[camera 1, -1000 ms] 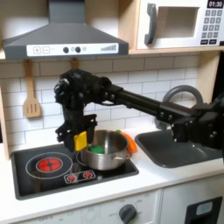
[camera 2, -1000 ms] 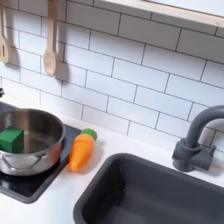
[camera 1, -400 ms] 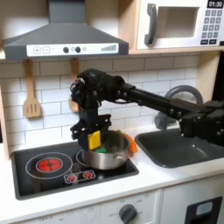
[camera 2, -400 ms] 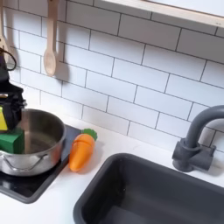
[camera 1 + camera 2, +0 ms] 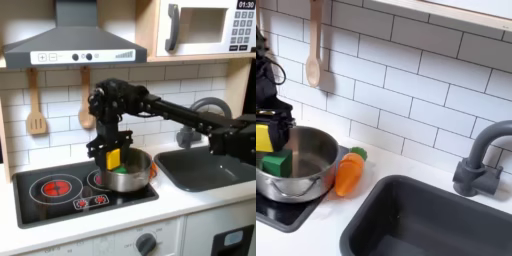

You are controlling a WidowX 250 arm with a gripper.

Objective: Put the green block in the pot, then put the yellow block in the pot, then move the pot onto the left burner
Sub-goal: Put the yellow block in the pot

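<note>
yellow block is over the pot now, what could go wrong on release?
1. The gripper, shut on the yellow block, hangs near the pot rim at the second exterior view's left; released here, the block might clip the rim.
2. The green block lies right below, so the yellow one could land on it and bounce.
3. The carrot lies beside the pot and may get nudged when the pot moves.

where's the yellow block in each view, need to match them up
First exterior view: the yellow block sits in the tool, just above the pot, centre of the picture.
Second exterior view: the yellow block is at the far left edge, above the green block.
Shared landmark: the pot on the stove.
</note>
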